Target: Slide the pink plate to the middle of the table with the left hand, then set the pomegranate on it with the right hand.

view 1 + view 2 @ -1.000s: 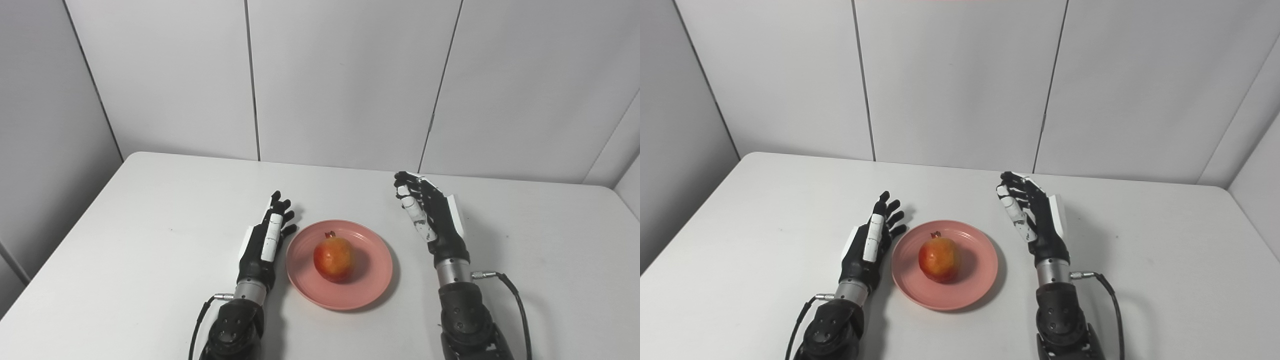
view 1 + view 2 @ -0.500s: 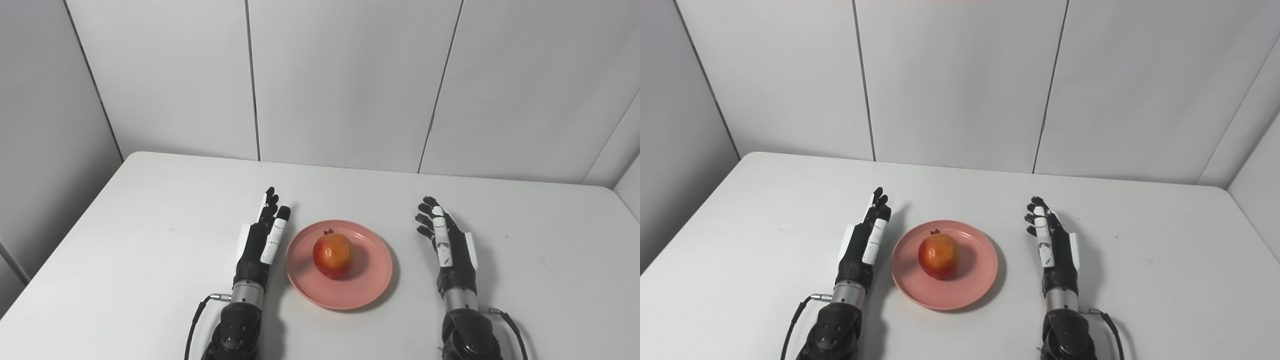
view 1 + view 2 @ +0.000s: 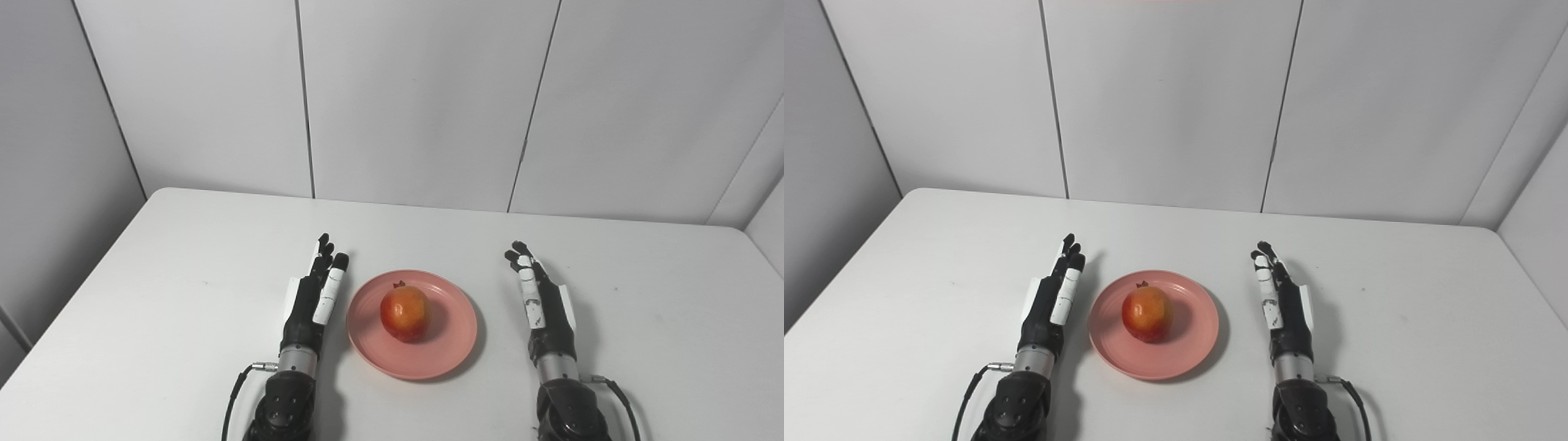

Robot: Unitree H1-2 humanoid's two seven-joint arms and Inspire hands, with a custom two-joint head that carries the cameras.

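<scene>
I am looking down at a white table (image 3: 184,275) set against pale wall panels (image 3: 416,92), with both arms coming up from the bottom edge. The pink plate (image 3: 450,352) is sitting near the middle of the table, between the two hands, and the pomegranate (image 3: 404,313) is resting on it, a little left of the plate's centre, with its small dark crown pointing toward the far wall. The fruit is showing red at the sides and yellow-orange on top. My left hand (image 3: 312,297) is lying just beside the plate's left rim, edge-on, with the fingers (image 3: 323,248) stretched out straight toward the wall; it is holding nothing and is not touching the plate as far as I can tell. My right hand (image 3: 1283,300) is sitting on the other side, apart from the plate's right rim with a clear strip of table between them, its fingers likewise extended forward and slightly spread, empty. Both hands are low over the table; I cannot tell whether they are actually resting on it. A thin black cable (image 3: 236,392) is looping off the left wrist, and another (image 3: 1350,392) is trailing from the right wrist. Nothing is gripping the pomegranate.
</scene>
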